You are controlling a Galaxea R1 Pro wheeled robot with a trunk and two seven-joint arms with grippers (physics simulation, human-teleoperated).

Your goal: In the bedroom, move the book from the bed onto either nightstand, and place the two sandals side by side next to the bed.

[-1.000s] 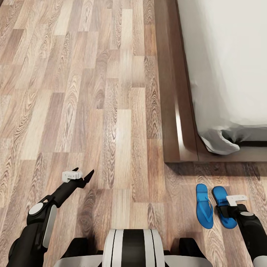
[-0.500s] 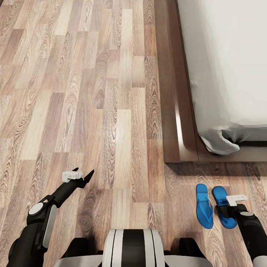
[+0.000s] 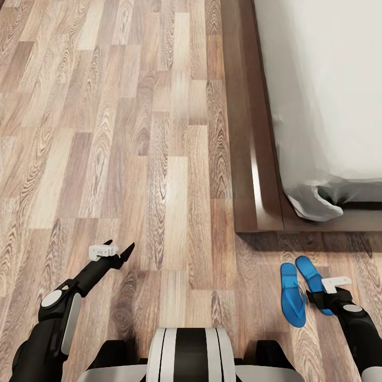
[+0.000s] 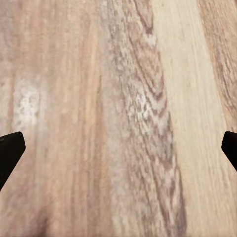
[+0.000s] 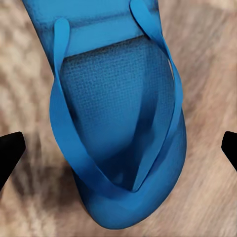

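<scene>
Two bright blue sandals lie on the wood floor just off the corner of the bed (image 3: 247,159). The left sandal (image 3: 292,295) lies straight. The right sandal (image 3: 308,272) is tilted, its far end leaning toward the other one. My right gripper (image 3: 320,303) hovers over the right sandal's near end, open; the right wrist view has the right sandal (image 5: 118,128) and its straps between my wide-spread fingertips (image 5: 10,150). My left gripper (image 3: 122,244) is open over bare floor at the left. The book and the nightstand are out of view.
The bed's pale mattress (image 3: 329,106) sits on a dark wooden platform whose corner juts out just beyond the sandals. Wood-plank floor (image 3: 132,132) stretches to the left and ahead. My base (image 3: 188,354) fills the bottom middle.
The right sandal has shifted away from me and swung, its far end now leaning left toward the other sandal. My right gripper moved slightly with it. The left arm is still.
</scene>
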